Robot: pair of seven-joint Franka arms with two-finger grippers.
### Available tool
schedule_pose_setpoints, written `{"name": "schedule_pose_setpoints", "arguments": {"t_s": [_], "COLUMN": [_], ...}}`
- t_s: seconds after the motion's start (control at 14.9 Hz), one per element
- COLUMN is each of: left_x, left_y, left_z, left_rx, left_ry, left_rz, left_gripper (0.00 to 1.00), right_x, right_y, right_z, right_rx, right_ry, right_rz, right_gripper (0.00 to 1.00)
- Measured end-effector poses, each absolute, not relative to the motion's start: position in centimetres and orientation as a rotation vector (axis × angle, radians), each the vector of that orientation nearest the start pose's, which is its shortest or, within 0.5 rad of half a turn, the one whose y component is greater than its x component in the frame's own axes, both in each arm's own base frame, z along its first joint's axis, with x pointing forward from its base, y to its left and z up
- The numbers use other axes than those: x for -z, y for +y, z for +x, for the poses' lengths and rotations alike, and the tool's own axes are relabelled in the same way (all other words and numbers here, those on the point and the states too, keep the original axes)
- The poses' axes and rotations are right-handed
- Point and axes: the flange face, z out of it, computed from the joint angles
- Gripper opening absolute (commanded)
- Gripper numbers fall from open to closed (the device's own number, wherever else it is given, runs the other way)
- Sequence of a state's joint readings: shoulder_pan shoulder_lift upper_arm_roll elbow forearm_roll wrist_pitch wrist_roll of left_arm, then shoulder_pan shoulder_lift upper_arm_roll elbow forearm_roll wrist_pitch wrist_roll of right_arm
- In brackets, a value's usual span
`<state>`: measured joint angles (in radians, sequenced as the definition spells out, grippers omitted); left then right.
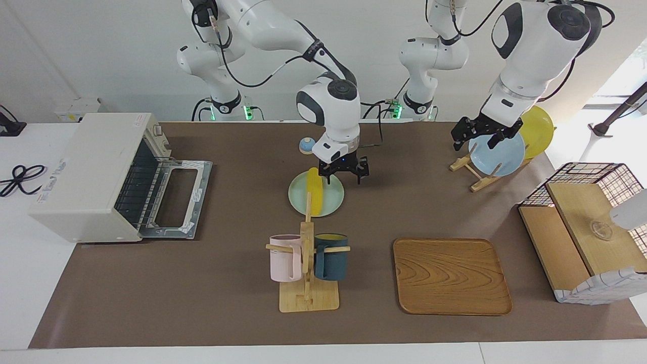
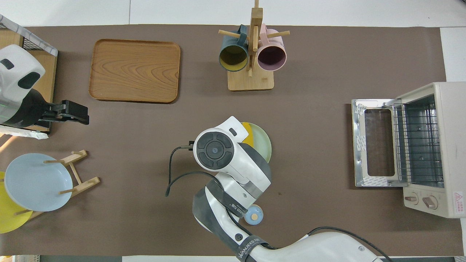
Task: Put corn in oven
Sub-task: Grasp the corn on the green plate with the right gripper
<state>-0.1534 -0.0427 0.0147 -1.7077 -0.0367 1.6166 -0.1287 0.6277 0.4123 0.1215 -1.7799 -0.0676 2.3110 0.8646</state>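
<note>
Yellow corn (image 1: 314, 191) lies on the green plate (image 1: 331, 201) at the middle of the counter (image 1: 227, 283), well apart from the oven (image 1: 96, 174), which stands at my right arm's end with its door dropped open. My right tool (image 1: 343, 172) hangs over the plate's edge beside the corn, fingers spread and holding nothing. My left tool (image 1: 479, 132) waits, spread and bare, high above the counter between the plate (image 1: 500, 154) rack and the wooden tray.
</note>
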Motion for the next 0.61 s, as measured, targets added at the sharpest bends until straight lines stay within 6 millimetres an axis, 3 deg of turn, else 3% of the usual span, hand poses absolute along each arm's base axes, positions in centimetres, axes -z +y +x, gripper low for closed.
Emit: {"name": "schedule_pose_setpoints", "arguments": {"t_s": [0.07, 0.27, 0.47, 0.61], "left_x": [-58.9, -58.7, -58.2, -58.1], "left_y": [-7.3, -6.5, -7.1, -7.2], "left_z": [53.6, 53.6, 53.6, 53.6], "left_rx": [-0.079, -0.081, -0.093, -0.094], "left_ry": [0.017, 0.035, 0.057, 0.063], "left_rz": [-3.172, -3.172, -3.170, -3.169], "left_gripper": [1.00, 1.00, 1.00, 1.00], "right_x": [-33.2, -31.9, -31.1, -30.2], "right_y": [44.5, 44.4, 44.1, 43.9], "right_z": [49.2, 49.1, 48.7, 48.4], "right_rx": [0.138, 0.123, 0.110, 0.122], "right_ry": [0.131, 0.131, 0.130, 0.127], "right_rz": [-3.048, -3.057, -3.065, -3.055], "right_gripper": [1.00, 0.79, 0.73, 0.63]}}
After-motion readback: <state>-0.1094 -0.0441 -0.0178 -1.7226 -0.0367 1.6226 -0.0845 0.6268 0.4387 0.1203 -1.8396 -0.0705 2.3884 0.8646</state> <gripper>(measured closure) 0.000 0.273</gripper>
